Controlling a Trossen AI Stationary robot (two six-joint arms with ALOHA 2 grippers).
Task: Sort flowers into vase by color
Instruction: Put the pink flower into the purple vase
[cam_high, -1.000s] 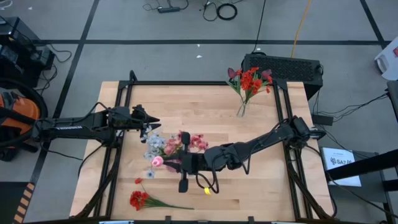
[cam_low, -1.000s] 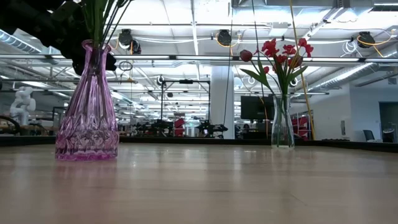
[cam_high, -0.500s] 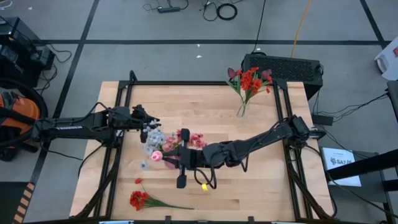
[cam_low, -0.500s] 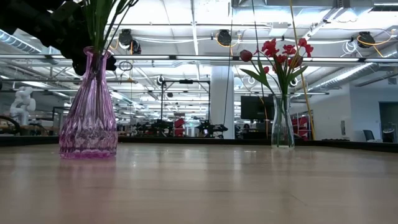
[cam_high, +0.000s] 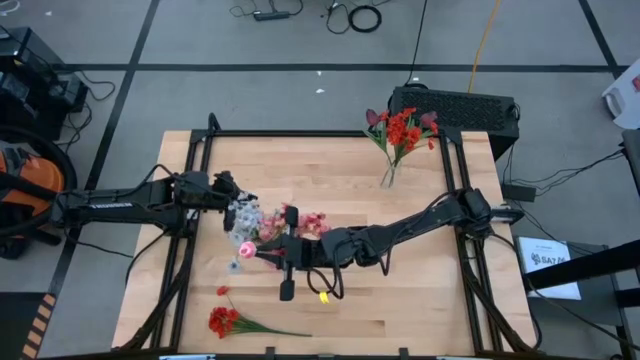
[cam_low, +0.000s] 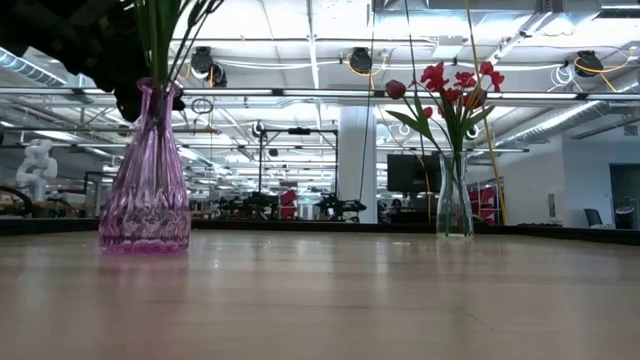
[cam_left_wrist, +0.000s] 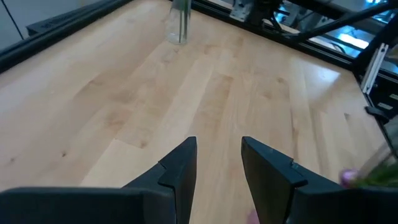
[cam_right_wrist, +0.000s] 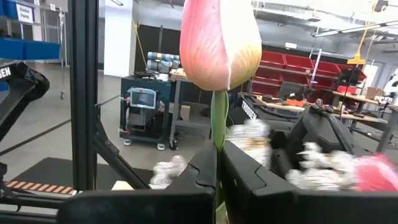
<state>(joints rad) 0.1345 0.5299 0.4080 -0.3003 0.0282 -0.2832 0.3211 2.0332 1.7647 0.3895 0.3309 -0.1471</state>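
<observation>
We view the bench (cam_high: 330, 170) from overhead, from its surface, and from each wrist. The right claw (cam_right_wrist: 217, 163) is clamped on the green stalk of a pink tulip (cam_right_wrist: 219, 42). The bud stands directly above the fingers, so the stem's long axis runs upright, square across the level claw. In the high view the right arm reaches across to the bench's left-centre, where the pink tulip (cam_high: 243, 248) sits at the near-left edge of the mixed bunch.

That bunch stands in the purple vase (cam_low: 146, 170), which holds green stalks topped by pink sprays (cam_high: 305, 223) and pale blue-white sprays (cam_high: 245, 214). We cannot tell whether the tulip's lower end is already inside the vase neck. We judge the coming move to turn on keeping the stem vertical over, or within, that narrow mouth.

The left claw (cam_left_wrist: 217, 163) hovers just left of the bunch with its fingers slightly parted and nothing between them. The left arm is the nearer one to the vase.

A clear vase (cam_low: 454, 195) at the far right of the bench holds the red flowers (cam_high: 402, 128). One red spray (cam_high: 224, 321) lies loose on the bench near the front-left corner, well apart from both vases, its stalk pointing right.
</observation>
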